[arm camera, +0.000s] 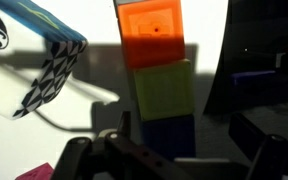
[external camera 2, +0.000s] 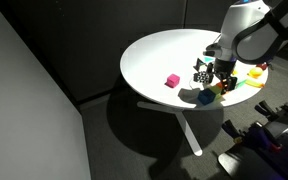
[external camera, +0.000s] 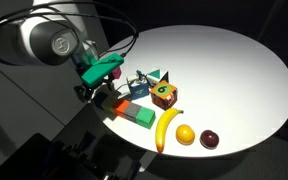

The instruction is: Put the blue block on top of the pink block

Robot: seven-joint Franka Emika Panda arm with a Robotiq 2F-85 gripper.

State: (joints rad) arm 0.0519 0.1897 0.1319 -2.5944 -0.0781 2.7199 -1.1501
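The blue block (arm camera: 169, 138) is a dark cube at the end of a row, right after a green block (arm camera: 164, 90) and an orange block (arm camera: 152, 35). In an exterior view it sits near the table's front edge (external camera 2: 206, 97). My gripper (arm camera: 179, 152) is open and hangs just over the blue block, with a finger on either side and not touching it; it also shows in both exterior views (external camera 2: 220, 74) (external camera: 96, 88). The pink block (external camera 2: 171, 80) stands alone on the white table, apart from the others. A corner of it shows in the wrist view (arm camera: 32, 172).
A blue-and-white pictured block (arm camera: 34, 60) (external camera: 139, 86) lies close to the row. Teal triangular blocks (external camera: 160, 75), a numbered cube (external camera: 165, 93), a banana (external camera: 167, 128), a yellow ball (external camera: 186, 134) and a dark red fruit (external camera: 210, 139) lie on the round white table (external camera: 234, 70).
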